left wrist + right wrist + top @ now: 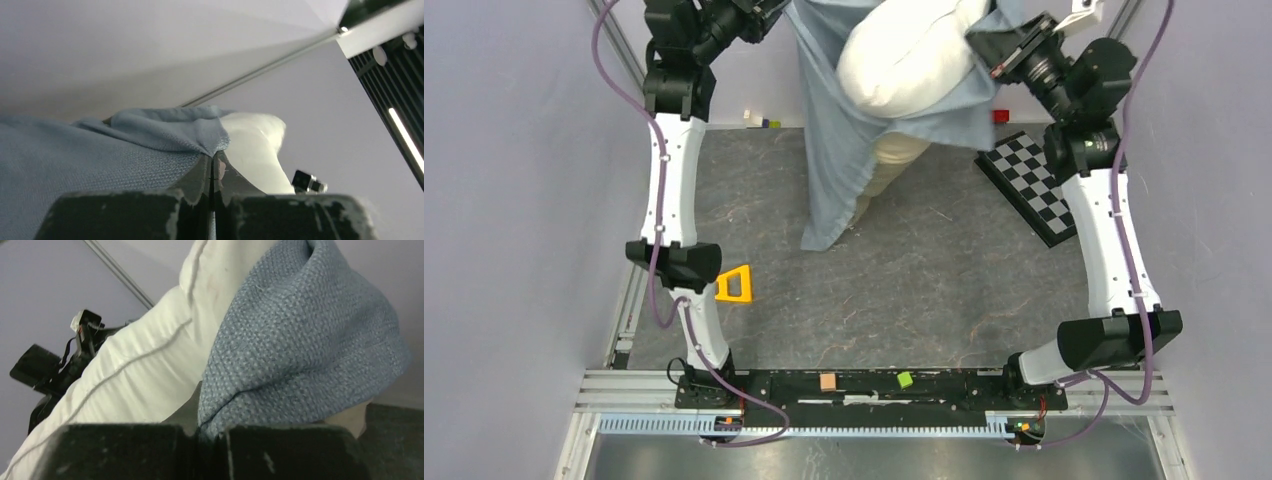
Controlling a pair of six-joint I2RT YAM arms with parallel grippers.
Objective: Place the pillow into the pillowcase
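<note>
Soft, plump pillow (914,60) is seen partly inside limp blue-grey pillowcase (834,170), hung over the counter (924,290); left tool (212,172) and right tool (206,436) are clamped on its hem, judged the best hold.

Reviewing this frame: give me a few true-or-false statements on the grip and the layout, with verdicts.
1. The left gripper and the right gripper are both shut on the pillowcase. True.
2. The pillow lies flat on the table, outside the case. False: it is held up between the arms, partly inside the pillowcase.
3. The checkered board lies at the table's right side. True.
4. The orange triangle sits on the checkered board. False: it lies on the table beside the left arm.
</note>
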